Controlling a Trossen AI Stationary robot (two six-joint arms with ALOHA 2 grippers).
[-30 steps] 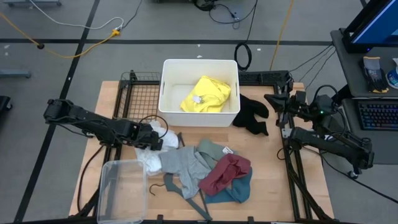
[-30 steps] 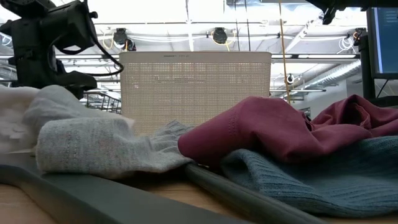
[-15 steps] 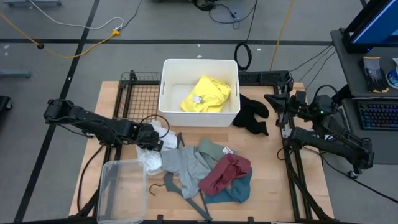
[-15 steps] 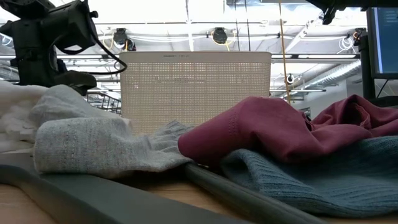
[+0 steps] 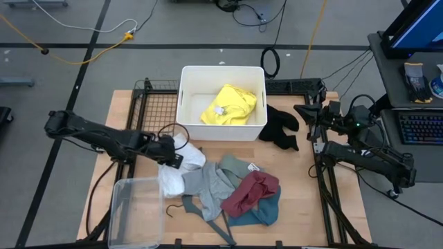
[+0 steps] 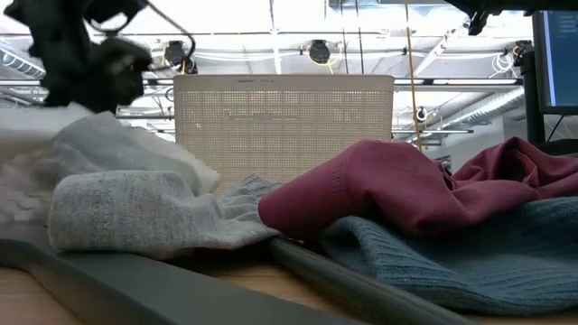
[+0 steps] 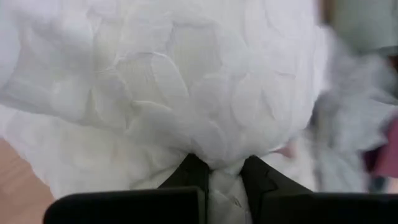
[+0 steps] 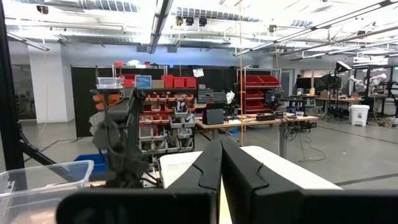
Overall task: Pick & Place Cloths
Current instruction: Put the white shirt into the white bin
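My left gripper (image 5: 176, 158) is shut on the white cloth (image 5: 192, 155), left of the cloth pile and above the table. Both show in the low view too, the gripper (image 6: 83, 56) over the white cloth (image 6: 122, 149). A grey cloth (image 5: 205, 184), a sage-green one (image 5: 235, 167), a maroon one (image 5: 251, 192) and a teal one (image 5: 261, 211) lie heaped on the table. The yellow cloth (image 5: 229, 104) lies in the white bin (image 5: 187, 104). A black cloth (image 5: 280, 128) lies right of the bin. My right gripper (image 5: 300, 110) waits shut at the table's right, raised. My left gripper pinches a bunched fold of the white cloth (image 7: 224, 182) between its two fingers (image 7: 191, 177), slanting down from the table's left. The cloth billows out past the fingers; its upper part is lifted, and its lower part (image 5: 169, 182) still lies on the table beside the grey cloth.
A clear plastic tub (image 5: 135, 211) stands at the near left corner. A thin grey hanger (image 5: 181, 205) lies under the grey cloth. A black wire rack stands at the table's far left corner.
My left gripper has risen and gone a little toward the table's right with the white cloth. The cloth's upper part has lifted and bunched up, while its lower part has stayed on the table. The other cloths have not moved.
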